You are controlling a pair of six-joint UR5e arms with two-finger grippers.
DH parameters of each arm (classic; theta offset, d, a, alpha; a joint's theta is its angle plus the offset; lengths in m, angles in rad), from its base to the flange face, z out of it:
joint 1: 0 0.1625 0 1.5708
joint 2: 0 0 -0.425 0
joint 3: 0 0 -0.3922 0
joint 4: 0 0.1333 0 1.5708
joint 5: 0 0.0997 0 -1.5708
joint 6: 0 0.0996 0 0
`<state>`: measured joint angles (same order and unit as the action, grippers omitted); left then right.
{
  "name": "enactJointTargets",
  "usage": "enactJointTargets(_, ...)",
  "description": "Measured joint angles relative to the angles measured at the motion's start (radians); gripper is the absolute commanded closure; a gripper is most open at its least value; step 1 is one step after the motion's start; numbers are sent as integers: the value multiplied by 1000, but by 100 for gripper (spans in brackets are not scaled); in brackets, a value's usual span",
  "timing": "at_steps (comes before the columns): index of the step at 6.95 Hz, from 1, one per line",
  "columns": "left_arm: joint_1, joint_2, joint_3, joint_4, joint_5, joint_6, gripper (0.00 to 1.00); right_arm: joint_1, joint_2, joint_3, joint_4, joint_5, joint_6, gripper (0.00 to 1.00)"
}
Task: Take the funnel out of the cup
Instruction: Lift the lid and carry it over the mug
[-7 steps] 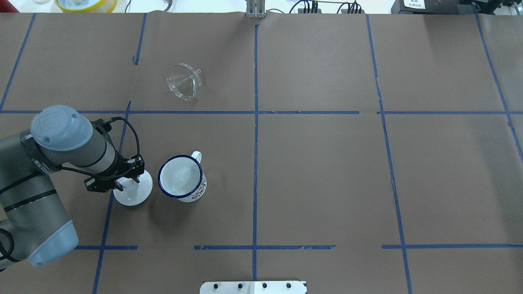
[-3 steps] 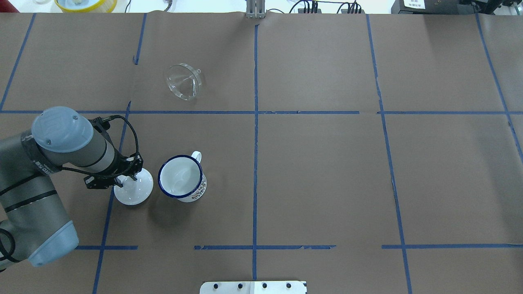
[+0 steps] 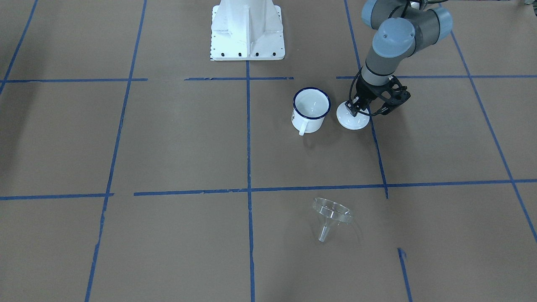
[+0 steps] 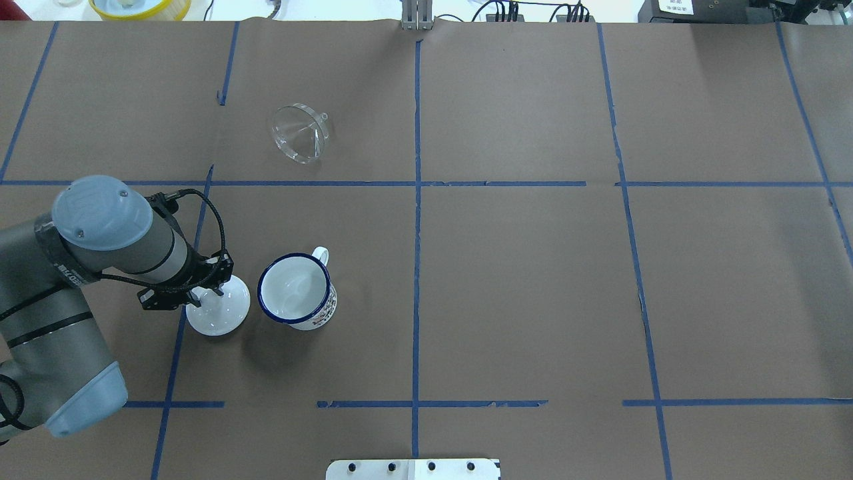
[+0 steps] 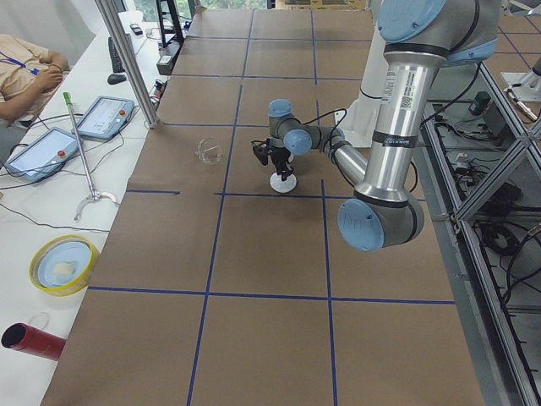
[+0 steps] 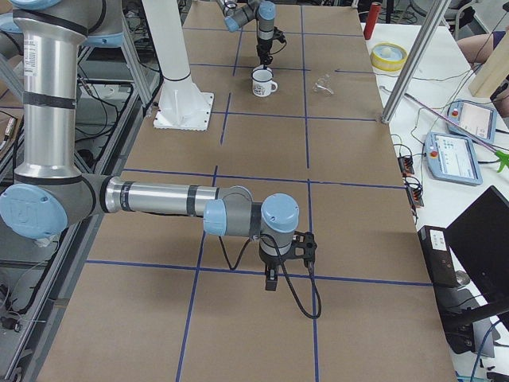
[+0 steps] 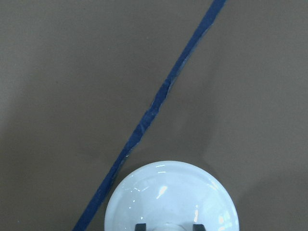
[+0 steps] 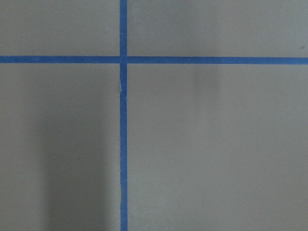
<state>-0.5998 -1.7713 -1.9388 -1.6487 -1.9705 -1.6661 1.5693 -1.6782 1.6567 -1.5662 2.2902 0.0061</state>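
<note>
Finding 1: the funnel (image 4: 301,133) is out of the cup (image 4: 296,291). It lies tipped on its side on the brown paper-covered surface (image 4: 533,280), in the grid cell beyond the cup as seen from the robot, and well apart from it. Its spout points away from the robot.

Finding 2: the cup stands upright and empty. Its handle is turned away from the robot.

Finding 3: a white domed lid (image 4: 220,313) sits rim-down just beside the cup on the robot's left, with a narrow gap between them. It lies partly over a blue tape line (image 7: 154,106).

Finding 4: the left tool (image 4: 202,301) is lowered over the lid's knob. In the left wrist view two dark fingertips (image 7: 140,226) stand either side of the knob. Whether they pinch it or stand clear cannot be told.

Finding 5: the right tool (image 6: 271,280) points down over bare surface near a tape crossing, far from the task items. It is open and empty.
</note>
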Motion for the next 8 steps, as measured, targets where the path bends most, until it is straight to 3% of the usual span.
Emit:
enactJointTargets(2,-45,-25,-93,113,-2,4,100,0,0,0,0,0,0,0)
enactJointTargets(4,-128,-142,-154,292,-4,11,100,0,0,0,0,0,0,0)
enactJointTargets(8,-108,-285,-118,411,-27,-52,100,0,0,0,0,0,0,0)
